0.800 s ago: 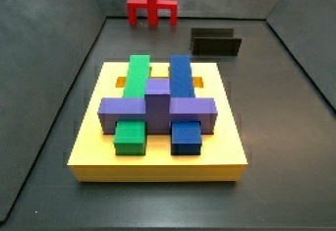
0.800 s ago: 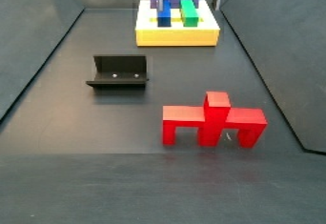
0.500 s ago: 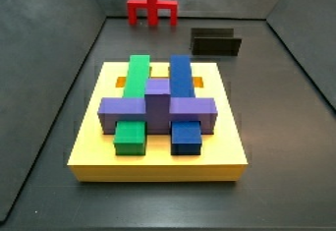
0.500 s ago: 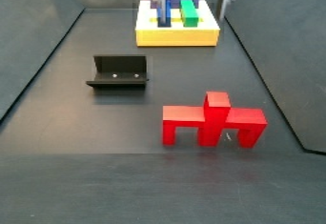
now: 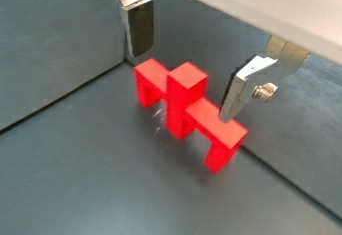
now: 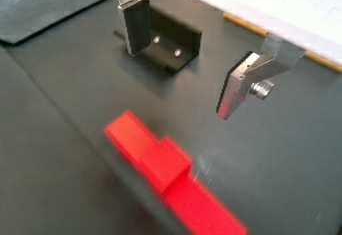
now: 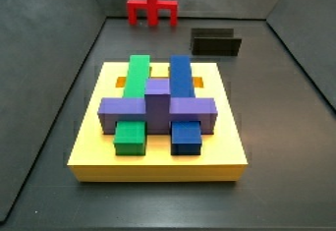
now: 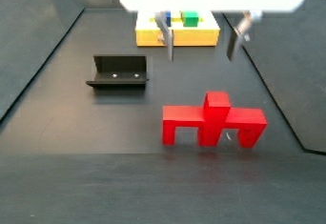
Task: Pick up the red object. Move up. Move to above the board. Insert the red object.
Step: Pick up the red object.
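Wrist views show the end effector point(image 5: 191, 57) with fingers spread wide, empty, hovering over the red object point(image 5: 186, 108); it stands upright on the dark floor point(image 8: 76, 161), near the fixture point(image 8: 120, 72), well apart from the board point(image 7: 157, 156); no readable writing.

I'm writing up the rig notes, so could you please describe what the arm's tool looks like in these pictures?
The tool has two flat silver plate fingers with dark pads on the inner faces; one plate carries a small round screw or bolt. In a side view, the tool hangs as two thin silver fingers below a plain white, boxy body. No cables or markings are visible.
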